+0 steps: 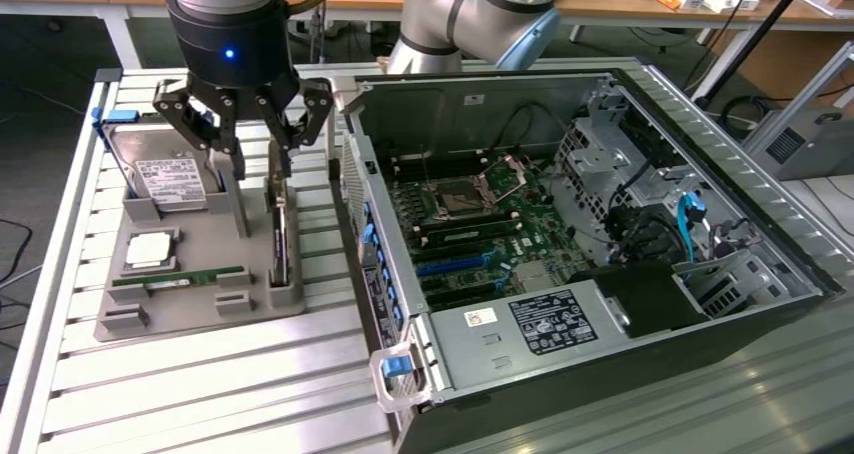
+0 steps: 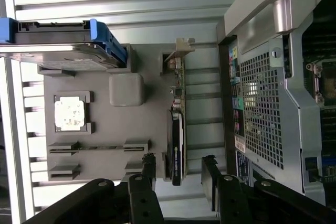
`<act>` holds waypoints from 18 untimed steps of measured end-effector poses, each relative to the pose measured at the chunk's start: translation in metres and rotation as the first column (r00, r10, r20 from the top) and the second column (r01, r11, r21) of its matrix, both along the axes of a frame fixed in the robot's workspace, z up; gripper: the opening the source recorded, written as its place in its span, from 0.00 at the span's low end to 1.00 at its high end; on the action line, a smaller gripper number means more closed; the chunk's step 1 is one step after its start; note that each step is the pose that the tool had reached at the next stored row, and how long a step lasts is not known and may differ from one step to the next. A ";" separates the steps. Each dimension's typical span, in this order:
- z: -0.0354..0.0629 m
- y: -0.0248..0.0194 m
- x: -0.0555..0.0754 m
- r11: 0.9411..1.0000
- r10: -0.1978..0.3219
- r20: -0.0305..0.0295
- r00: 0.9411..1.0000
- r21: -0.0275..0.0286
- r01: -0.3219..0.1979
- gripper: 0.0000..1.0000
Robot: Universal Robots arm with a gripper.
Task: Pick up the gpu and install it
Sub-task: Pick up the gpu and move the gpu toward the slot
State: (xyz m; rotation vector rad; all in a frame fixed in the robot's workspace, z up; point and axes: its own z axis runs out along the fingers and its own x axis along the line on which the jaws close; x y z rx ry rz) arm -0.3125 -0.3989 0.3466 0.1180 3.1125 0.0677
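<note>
Gripper (image 1: 258, 162) hangs part open astride the gpu (image 1: 279, 242), which stands on edge in the grey holder (image 1: 200, 309) left of centre; it looks light, stiff and fragile, best pinched across its flat faces.

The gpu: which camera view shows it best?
The wrist view: the gpu stands on edge in the gray holder, its full length and metal bracket visible, with the open end effector straddling one end. In the exterior view the gpu is a thin dark edge below the end effector.
</note>
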 end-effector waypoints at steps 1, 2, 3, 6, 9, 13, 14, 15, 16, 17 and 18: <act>-0.0003 0.0000 0.000 1.000 0.000 0.000 1.000 0.000 0.000 0.48; -0.0007 0.0000 0.000 1.000 0.000 0.000 1.000 0.000 0.000 0.48; -0.0013 0.0000 0.000 1.000 0.000 0.000 1.000 0.000 0.000 0.48; -0.0029 0.0000 0.000 1.000 0.000 0.000 1.000 0.000 0.000 0.48; -0.0040 0.0000 0.000 1.000 0.000 0.000 1.000 0.000 0.000 0.48; -0.0060 0.0000 0.000 1.000 0.000 0.000 1.000 0.000 0.000 0.48; -0.0065 0.0000 0.000 1.000 0.000 0.000 1.000 0.000 0.000 0.48; -0.0070 0.0000 0.000 1.000 0.000 0.000 1.000 0.000 0.000 0.48; -0.0074 0.0000 0.000 1.000 0.000 0.000 1.000 0.000 0.000 0.48; -0.0078 0.0000 0.000 1.000 0.000 0.000 1.000 0.000 0.000 0.48; -0.0082 0.0000 0.000 1.000 0.000 0.000 1.000 0.000 0.000 0.48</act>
